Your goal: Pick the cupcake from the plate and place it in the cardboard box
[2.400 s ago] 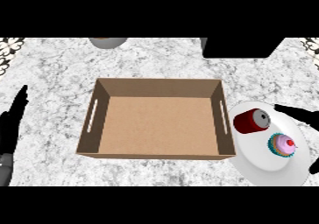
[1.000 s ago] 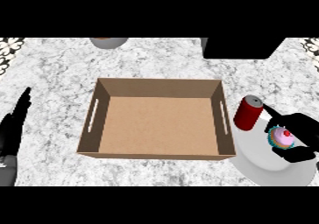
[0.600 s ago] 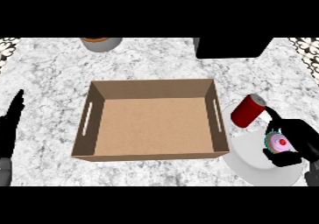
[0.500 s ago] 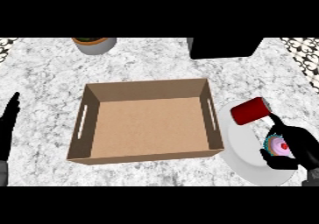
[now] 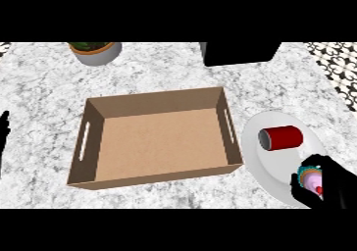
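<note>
Cupcake (image 5: 310, 177) on plate (image 5: 272, 169), lower right, near tipped red can (image 5: 280, 138). Right hand (image 5: 341, 187) fingers curled round cupcake. Grasp looks made; lift, transfer and release into box (image 5: 158, 139) remain. Left hand (image 5: 0, 141) fingers straight, resting at left edge.

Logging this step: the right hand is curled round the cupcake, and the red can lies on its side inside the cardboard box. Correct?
Not quite. The head view shows the red can lying on its side on the plate, beside the cardboard box, not inside it. The right hand is curled round the cupcake, as you say.
</note>
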`<state>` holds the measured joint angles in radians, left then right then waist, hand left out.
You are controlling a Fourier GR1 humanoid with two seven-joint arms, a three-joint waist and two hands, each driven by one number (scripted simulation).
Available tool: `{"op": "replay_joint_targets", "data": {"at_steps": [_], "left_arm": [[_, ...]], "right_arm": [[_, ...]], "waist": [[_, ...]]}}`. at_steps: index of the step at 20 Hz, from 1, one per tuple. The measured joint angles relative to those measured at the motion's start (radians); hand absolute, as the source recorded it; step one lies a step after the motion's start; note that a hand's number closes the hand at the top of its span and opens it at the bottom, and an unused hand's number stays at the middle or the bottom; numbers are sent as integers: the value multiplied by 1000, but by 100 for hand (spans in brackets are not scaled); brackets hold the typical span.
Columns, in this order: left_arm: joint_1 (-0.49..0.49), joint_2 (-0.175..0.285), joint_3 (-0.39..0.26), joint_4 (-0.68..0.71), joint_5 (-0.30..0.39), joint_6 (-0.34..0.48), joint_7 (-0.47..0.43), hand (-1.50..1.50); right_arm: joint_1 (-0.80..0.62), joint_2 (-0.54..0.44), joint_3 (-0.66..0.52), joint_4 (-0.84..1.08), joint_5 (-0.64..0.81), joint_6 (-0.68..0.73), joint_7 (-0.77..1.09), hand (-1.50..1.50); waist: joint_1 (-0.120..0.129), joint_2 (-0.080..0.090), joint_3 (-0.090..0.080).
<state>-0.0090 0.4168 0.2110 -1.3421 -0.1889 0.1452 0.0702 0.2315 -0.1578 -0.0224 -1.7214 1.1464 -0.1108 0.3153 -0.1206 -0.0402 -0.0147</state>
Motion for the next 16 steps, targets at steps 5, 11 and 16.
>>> {"op": "replay_joint_targets", "data": {"at_steps": [5, 11, 16], "left_arm": [[5, -3, -8, -11, 5, -13, -12, 0], [-29, -7, -24, -18, 5, -28, -13, 0], [-64, -18, -51, -25, -7, -36, -3, 0]], "right_arm": [[76, 79, 149, -279, 191, -25, 118, 150], [105, 139, 460, -518, 429, 76, 321, 150], [-45, 152, 708, -566, 531, 175, 594, 150]], "waist": [[27, 7, 2], [75, 23, 6], [112, 34, 9]]}}
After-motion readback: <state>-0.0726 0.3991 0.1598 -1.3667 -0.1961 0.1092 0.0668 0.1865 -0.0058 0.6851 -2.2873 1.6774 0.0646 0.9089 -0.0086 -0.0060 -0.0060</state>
